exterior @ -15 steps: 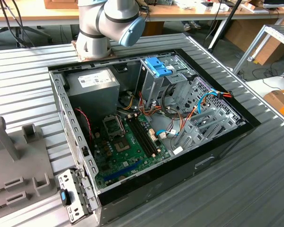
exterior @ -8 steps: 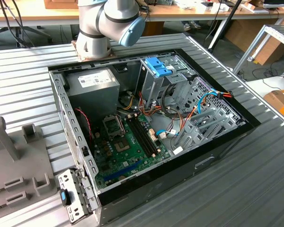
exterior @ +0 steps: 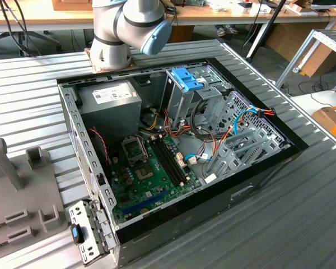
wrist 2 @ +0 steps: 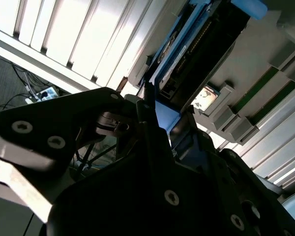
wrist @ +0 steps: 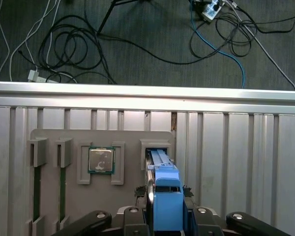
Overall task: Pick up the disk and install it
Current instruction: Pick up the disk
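Note:
The disk (wrist: 164,182) is a black drive in bright blue carrier rails. It stands on edge in a slot of the grey parts fixture (wrist: 128,137). My gripper (wrist: 162,196) is directly over it, one finger pressed against each flat side, so it is shut on the disk. In the second wrist view the disk (wrist 2: 187,54) runs away from the gripper (wrist 2: 166,118) into the fixture. The open computer case (exterior: 269,174) lies on the metal table, with a tall grey drive cage (exterior: 182,98) inside it.
A processor chip (wrist: 101,160) and green memory sticks (wrist: 36,196) sit in other pockets of the fixture. Beyond the table edge (wrist: 147,88), cables lie on the floor. A grey bracket with a blue clip (exterior: 81,232) lies by the case's near corner. The arm's base (exterior: 109,53) stands behind the case.

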Robot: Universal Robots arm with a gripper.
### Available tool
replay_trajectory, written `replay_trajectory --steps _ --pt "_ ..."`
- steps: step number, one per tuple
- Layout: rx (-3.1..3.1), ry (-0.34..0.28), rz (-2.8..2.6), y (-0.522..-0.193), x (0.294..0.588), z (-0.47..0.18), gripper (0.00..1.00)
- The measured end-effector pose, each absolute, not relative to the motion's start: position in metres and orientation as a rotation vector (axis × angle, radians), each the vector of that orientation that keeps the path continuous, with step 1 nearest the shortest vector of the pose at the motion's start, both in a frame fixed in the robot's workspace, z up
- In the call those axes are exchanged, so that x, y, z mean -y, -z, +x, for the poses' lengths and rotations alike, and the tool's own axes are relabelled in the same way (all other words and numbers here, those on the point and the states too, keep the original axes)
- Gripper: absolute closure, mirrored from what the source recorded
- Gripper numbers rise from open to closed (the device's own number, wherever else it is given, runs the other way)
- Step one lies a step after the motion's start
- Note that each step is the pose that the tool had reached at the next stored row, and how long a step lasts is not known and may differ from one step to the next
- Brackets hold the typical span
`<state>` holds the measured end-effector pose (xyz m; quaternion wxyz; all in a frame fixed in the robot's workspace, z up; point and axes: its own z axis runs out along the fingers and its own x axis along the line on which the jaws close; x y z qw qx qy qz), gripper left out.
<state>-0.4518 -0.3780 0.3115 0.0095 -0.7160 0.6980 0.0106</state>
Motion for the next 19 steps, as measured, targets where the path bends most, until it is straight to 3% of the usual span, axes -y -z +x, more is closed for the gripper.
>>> replay_trajectory --steps 19 --pt "-2.171 -0.033 -2.244 -0.3115 0.3778 -0.4518 0.64"
